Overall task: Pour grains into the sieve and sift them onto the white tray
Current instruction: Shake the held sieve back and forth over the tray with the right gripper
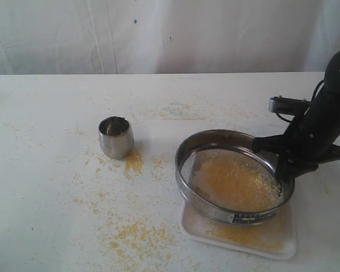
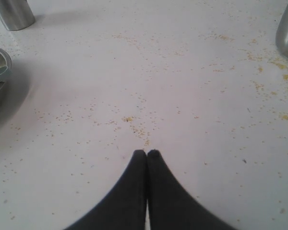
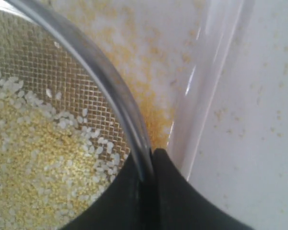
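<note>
sieve [image 1: 212, 211]: wide round steel ring, fine wire-mesh bottom, dark label on front wall; tilted over white tray [image 1: 287, 245]. right tool [image 3: 151, 158] clamped on sieve rim, one finger inside, one outside. grains [image 1: 235, 182] on mesh: sandy golden meal mixed with whitish oblong kernels. tray: flat, glossy, rounded corners, dusted with fine yellow meal. left tool [image 2: 147, 153]: black tapered fingers pressed together, nothing between. steel cup [image 1: 115, 136], small, rounded, upright, well apart from sieve. surface [image 1: 45, 170]: white, speckled, yellow meal scattered across. creased white cloth [image 1: 158, 34] behind.
</note>
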### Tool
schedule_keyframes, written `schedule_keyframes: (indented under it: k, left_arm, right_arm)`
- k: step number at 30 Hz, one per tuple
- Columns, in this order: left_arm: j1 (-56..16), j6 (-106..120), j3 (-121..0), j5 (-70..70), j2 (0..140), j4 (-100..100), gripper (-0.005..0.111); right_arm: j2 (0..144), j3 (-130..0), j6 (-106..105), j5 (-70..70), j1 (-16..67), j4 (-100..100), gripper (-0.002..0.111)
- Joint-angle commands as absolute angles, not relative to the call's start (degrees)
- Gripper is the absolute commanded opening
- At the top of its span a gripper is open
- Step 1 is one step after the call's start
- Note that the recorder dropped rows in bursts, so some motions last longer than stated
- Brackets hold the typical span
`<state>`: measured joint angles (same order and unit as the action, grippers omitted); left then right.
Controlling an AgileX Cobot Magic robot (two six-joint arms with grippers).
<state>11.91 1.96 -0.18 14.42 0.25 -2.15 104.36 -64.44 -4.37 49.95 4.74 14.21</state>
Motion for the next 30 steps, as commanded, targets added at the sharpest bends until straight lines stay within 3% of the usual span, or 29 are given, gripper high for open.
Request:
schedule_keyframes:
  k: [1, 8, 13, 18, 23, 27, 30]
  left_arm:
    - [11.90, 1.54, 0.00, 14.57, 0.00, -2.51, 0.000]
    - [11.90, 1.54, 0.00, 14.57, 0.00, -2.51, 0.000]
    - [11.90, 1.54, 0.00, 14.57, 0.00, -2.51, 0.000]
    - [11.90, 1.54, 0.00, 14.57, 0.00, -2.51, 0.000]
    - [11.90, 1.54, 0.00, 14.57, 0.00, -2.51, 0.000]
    - [11.90, 1.54, 0.00, 14.57, 0.00, -2.51, 0.000]
    - [11.90, 1.54, 0.00, 14.57, 0.00, -2.51, 0.000]
  right_arm:
    - [102.60, -64.21, -3.20, 55.61, 4.83, 15.53, 0.000]
    - [102.20, -63.29, -5.80, 41.46, 5.13, 13.53, 0.000]
    - [102.20, -63.07, -5.84, 57.87, 5.13, 13.64, 0.000]
    - [102.20, -63.51, -6.08, 43.03, 5.13, 11.85, 0.000]
    - [102.10, -62.24, -5.86, 57.14, 5.13, 11.71, 0.000]
    - [102.62, -61.96, -7.74, 38.49, 5.13, 10.44, 0.000]
    - [102.34, -62.34, -7.47, 39.05, 5.13, 10.22, 0.000]
